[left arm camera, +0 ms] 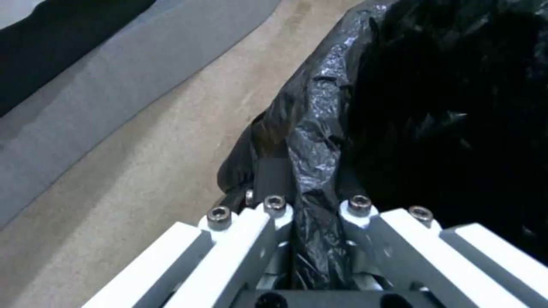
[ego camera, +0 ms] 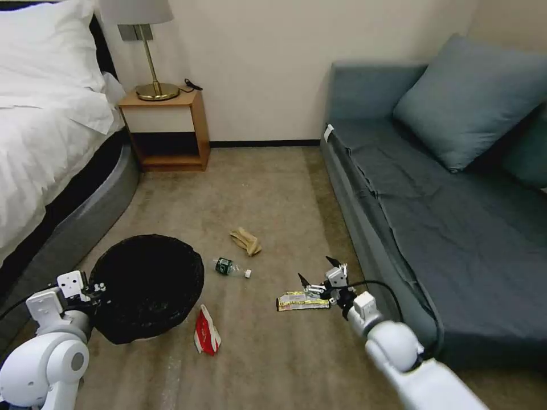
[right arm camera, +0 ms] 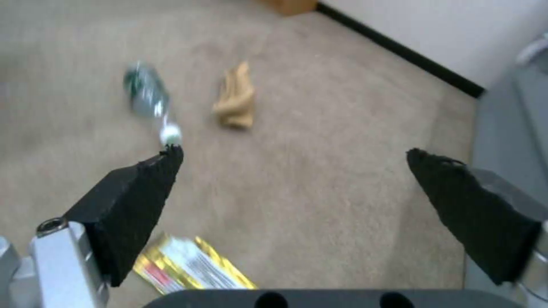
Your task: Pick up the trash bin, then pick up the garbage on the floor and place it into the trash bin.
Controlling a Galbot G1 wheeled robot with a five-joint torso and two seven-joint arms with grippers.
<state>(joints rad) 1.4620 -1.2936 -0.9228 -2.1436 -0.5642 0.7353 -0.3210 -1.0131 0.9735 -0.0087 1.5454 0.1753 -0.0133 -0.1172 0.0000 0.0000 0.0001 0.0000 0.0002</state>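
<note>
Carpet: right gripper point(ego camera: 321, 270) apart above yellow wrapper point(ego camera: 302, 301); left gripper point(ego camera: 98, 288) clamps trash bin point(ego camera: 149, 285).

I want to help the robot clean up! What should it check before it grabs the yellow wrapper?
1. Left gripper shut on the trash bin bag edge: ok.
2. Right gripper open: ok.
3. Right gripper over the yellow wrapper: ok, well above it.
4. Wrapper lying flat, nothing on it: ok.
5. Bin mouth open: ok.
6. Bin lifted off the carpet: cannot tell.
</note>
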